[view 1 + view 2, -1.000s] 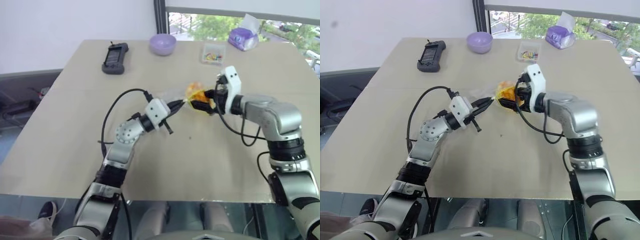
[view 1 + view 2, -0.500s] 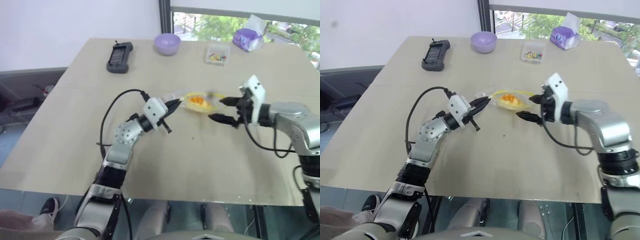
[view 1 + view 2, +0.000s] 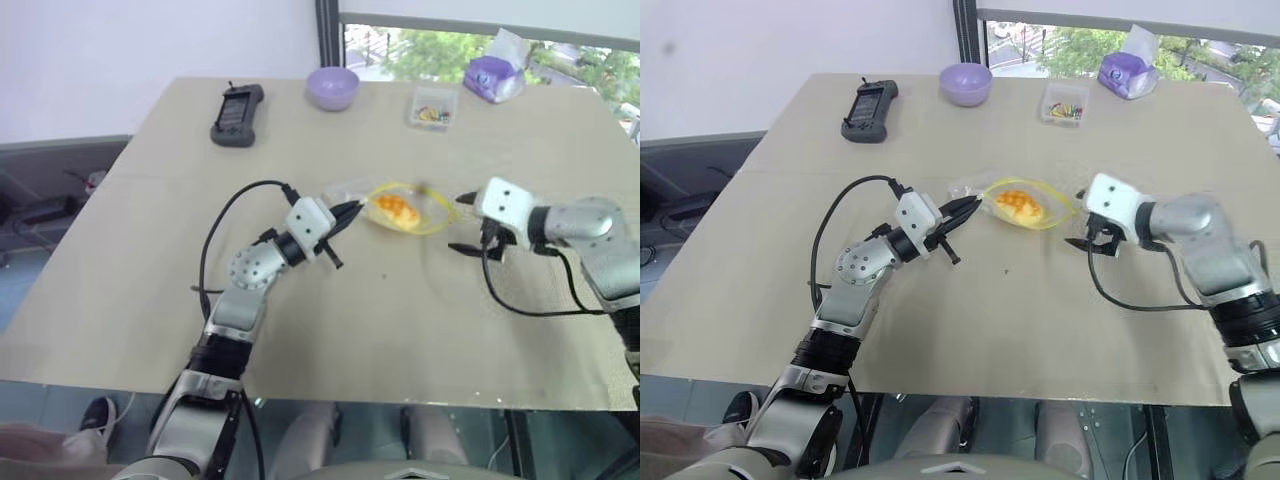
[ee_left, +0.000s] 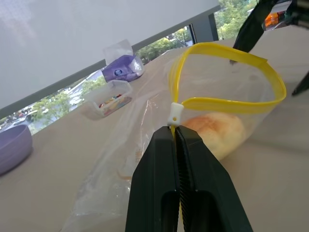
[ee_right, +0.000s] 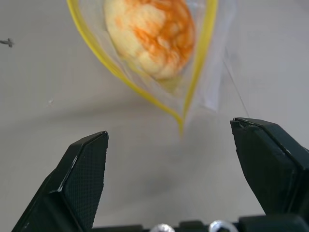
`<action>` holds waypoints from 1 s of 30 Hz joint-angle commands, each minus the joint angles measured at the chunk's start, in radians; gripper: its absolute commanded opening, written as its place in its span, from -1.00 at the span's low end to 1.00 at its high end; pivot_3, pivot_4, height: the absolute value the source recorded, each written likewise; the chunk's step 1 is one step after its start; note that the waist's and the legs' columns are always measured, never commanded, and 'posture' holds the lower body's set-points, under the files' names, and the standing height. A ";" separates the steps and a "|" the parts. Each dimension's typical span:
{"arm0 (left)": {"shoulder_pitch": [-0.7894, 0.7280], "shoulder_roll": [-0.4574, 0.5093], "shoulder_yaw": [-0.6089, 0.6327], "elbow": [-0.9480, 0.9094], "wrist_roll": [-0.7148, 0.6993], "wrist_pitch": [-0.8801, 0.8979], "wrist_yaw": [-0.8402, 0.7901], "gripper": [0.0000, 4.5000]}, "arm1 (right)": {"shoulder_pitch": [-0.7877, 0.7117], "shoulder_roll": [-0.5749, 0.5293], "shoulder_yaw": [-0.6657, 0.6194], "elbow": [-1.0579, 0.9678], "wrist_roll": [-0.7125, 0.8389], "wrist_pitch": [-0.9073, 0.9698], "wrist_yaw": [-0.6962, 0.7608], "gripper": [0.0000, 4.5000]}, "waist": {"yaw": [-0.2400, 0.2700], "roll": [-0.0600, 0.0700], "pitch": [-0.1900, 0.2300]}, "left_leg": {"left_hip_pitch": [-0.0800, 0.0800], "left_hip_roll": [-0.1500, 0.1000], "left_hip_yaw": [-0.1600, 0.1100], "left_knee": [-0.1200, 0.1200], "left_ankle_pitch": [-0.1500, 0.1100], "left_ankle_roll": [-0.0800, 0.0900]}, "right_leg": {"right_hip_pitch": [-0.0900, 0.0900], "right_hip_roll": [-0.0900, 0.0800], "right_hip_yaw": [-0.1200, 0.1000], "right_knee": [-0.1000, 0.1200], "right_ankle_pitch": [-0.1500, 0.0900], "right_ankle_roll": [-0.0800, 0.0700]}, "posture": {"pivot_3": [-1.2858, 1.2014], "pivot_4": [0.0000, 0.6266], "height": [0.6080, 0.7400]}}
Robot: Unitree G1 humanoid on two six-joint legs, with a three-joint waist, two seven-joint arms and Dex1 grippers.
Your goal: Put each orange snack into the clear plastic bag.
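Left claw (image 3: 962,208) is clenched on the clear plastic bag (image 3: 1015,205), pinching its yellow strip at the nine o'clock end and holding the mouth open. There's the orange snack (image 3: 1019,206), inside the bag, mid-counter (image 3: 940,330); whether the bag rests flat or hangs a touch raised is hard to call. Over at three o'clock of the bag, the right claw (image 3: 1080,218) is spread wide, released, gripping nothing, just beside the bag's rim.
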 commanded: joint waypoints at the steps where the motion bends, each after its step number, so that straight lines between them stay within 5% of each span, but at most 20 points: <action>1: -0.008 0.004 0.003 -0.038 -0.008 -0.004 -0.002 -1.00 | -0.046 0.020 -0.020 -0.012 -0.016 -0.027 -0.007 0.96 | 0.000 0.000 0.000 | 0.000 0.000 0.000 0.000 0.000 0.000 | 0.000 0.000 0.000 0.000 0.000 0.000 | 0.03 -0.52 1.00; 5: -0.004 0.005 0.004 -0.041 -0.007 -0.003 -0.002 -1.00 | -0.060 0.026 -0.036 -0.010 -0.024 -0.035 -0.003 0.63 | 0.000 0.000 0.000 | 0.000 0.000 -0.001 0.000 0.000 0.000 | 0.001 0.000 0.000 0.000 0.000 0.000 | 0.03 -0.52 1.00; 14: -0.003 -0.001 0.000 -0.038 -0.006 -0.005 -0.001 -1.00 | -0.050 0.024 -0.046 -0.035 -0.023 -0.019 0.014 -0.94 | -0.001 0.000 0.000 | 0.000 0.000 -0.001 0.000 0.000 0.000 | 0.001 0.000 -0.001 0.000 0.000 0.000 | 0.03 -0.52 1.00; 25: -0.007 0.010 0.015 -0.036 -0.002 -0.013 0.008 -1.00 | -0.061 0.033 -0.062 -0.033 -0.022 0.024 -0.003 -0.94 | -0.001 0.000 0.000 | 0.000 0.000 -0.001 0.000 0.000 0.000 | 0.001 0.000 -0.001 0.000 0.000 0.000 | 0.03 -0.52 1.00; 30: -0.116 0.003 0.074 0.032 0.017 -0.053 0.109 -1.00 | -0.204 0.082 -0.112 0.106 -0.079 -0.024 -0.171 -0.94 | -0.002 0.000 0.000 | 0.000 0.000 -0.001 0.000 0.000 0.000 | 0.001 0.000 0.000 0.000 0.000 0.000 | 0.03 -0.52 1.00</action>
